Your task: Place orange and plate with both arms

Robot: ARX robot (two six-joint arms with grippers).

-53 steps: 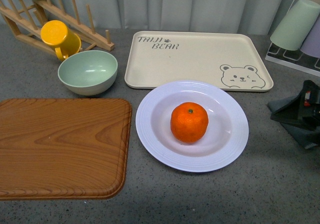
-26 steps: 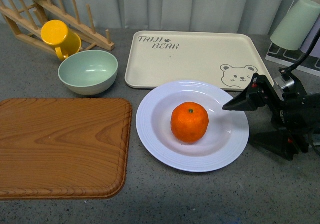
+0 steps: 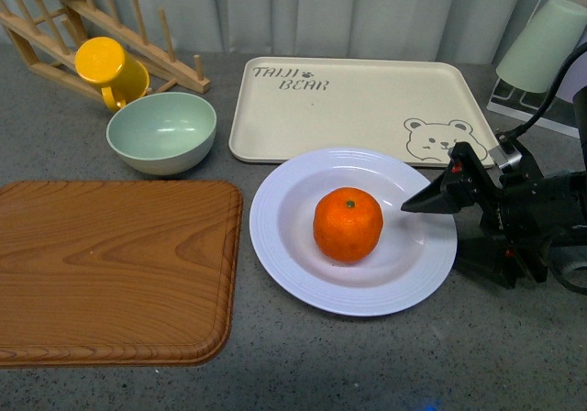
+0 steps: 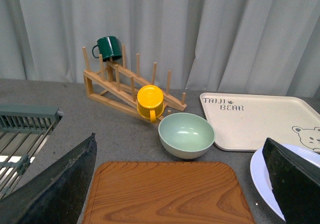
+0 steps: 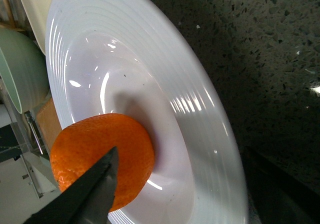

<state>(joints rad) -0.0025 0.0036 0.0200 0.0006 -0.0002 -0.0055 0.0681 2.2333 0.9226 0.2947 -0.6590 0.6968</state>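
Right gripper (image 3: 431, 235): open wide, black fingers (image 3: 442, 194) spread far apart; upper one reaching in over the right rim of the plate (image 3: 275, 237), lower one down low just outside that rim; aimed at that rim, which lies between them; holding nothing. From the right wrist view: one dark finger (image 5: 85, 194) in front of the orange (image 5: 100, 144); no way to tell there whether touching or not.

Left gripper (image 4: 178, 139): open wide too; seen only from its own wrist camera; two dark fingers (image 4: 60, 184) far apart, up above the table, holding nothing.

Orange: round, bright, with bumpy shiny skin and a small green dot on top; sitting in the middle dip of the plate.

Plate: round, deep, pale white with a hint of purple; wide rim with fine ring lines; flat on the grey speckled table (image 3: 367, 365); just in front of the beige tray (image 3: 348, 108) and just right of the wooden board (image 3: 110, 269).

Writing: dark letters on the tray's far left part, something like "TAIJI BEAR", with a tiny paw print; a bear face (image 3: 438, 140) drawn in the near right corner.

Further out: a mint green bowl (image 3: 160, 131) behind the board; a yellow mug (image 3: 110, 70) leaning on a wooden rack (image 3: 138, 27); a dark green mug (image 4: 108, 47) up on that rack.
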